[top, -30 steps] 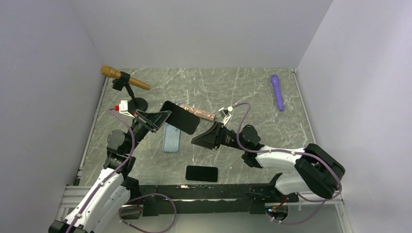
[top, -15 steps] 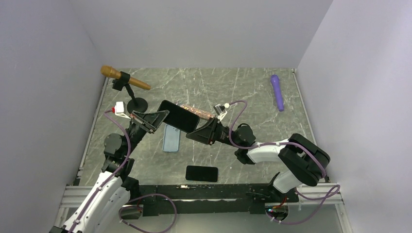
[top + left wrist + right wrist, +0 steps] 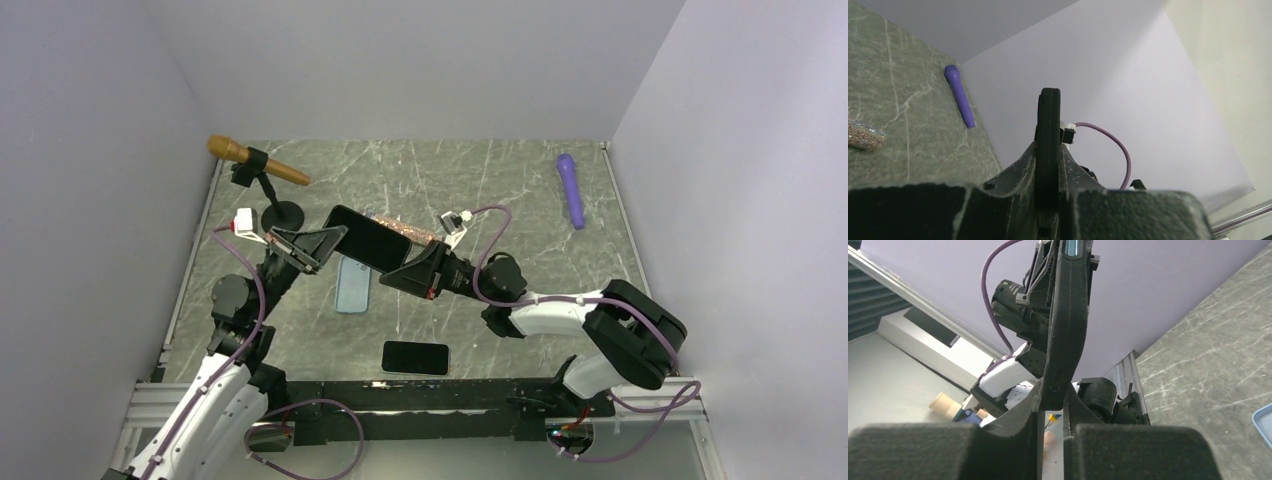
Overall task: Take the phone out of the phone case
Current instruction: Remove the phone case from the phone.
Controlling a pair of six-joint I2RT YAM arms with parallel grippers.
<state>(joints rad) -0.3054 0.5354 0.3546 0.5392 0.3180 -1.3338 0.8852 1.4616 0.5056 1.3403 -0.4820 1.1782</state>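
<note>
Left claw point(image 3: 1048, 155) pinches 1 end of the black case point(image 3: 1048, 115), and right claw point(image 3: 1053, 395) is clamped on the other end: 2 grips, case up off the marble table point(image 3: 500, 200). The phone point(image 3: 368, 240) sits in that case, dark face up. Directly below the case lies a pale blue slab point(image 3: 352, 286), partly covered. Just behind the case is a glitter stick point(image 3: 410, 232), its left end hidden. Another black phone point(image 3: 415, 357) lies nearer the arm bases than the case. Far right of the case is a purple stick point(image 3: 571, 190). The case's seams are too small to read.
</note>
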